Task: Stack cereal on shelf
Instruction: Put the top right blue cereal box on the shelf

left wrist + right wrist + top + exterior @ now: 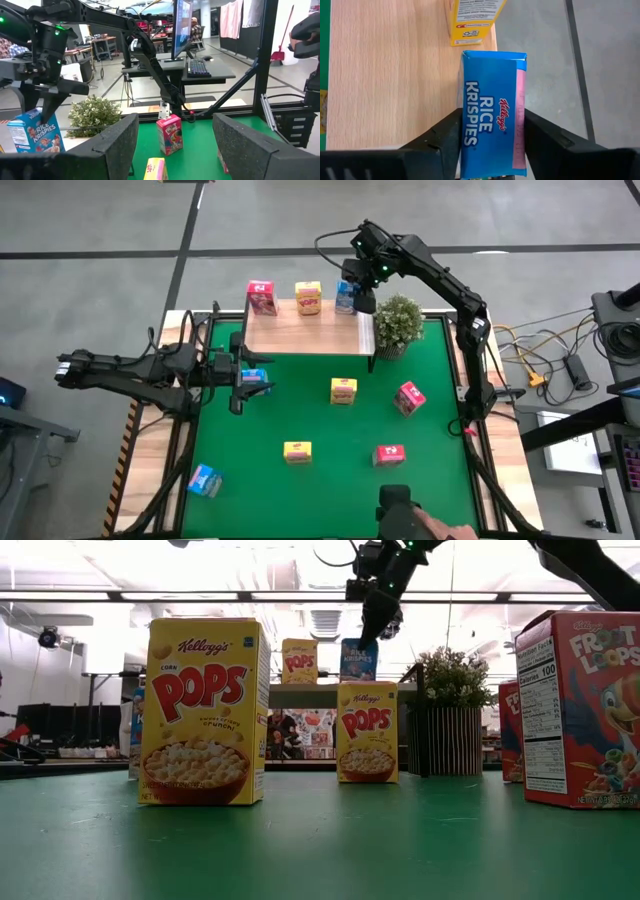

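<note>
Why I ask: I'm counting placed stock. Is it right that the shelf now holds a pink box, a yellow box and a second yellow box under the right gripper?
Not quite. The third box on the shelf, under the right gripper, is blue: Rice Krispies, as the right wrist view shows. The pink box and one yellow box are right.

In the low view, the Froot Loops box point(590, 710) beside the plant point(452, 725) is cut by the picture's edge; a blue box point(136, 730) is mostly hidden behind the big Corn Pops box point(205, 712); the right gripper's fingertips can be made out
</note>
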Action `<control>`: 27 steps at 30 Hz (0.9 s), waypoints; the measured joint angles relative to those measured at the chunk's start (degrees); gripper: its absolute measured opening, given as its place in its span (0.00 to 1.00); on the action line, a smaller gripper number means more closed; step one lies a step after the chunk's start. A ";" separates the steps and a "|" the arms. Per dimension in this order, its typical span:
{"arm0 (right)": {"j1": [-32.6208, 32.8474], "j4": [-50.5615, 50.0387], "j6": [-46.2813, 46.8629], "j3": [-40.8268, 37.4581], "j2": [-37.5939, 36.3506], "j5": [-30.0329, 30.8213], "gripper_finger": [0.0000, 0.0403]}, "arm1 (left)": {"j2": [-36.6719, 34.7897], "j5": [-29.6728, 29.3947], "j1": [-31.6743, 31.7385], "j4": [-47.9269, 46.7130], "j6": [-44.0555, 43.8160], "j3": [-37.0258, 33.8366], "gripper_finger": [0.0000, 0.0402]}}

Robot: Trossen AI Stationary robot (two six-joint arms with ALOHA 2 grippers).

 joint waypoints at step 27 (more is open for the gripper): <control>0.21 3.09 0.13 0.01 -0.02 -2.99 0.49 | 0.00 0.00 0.00 0.00 0.67 0.00 0.60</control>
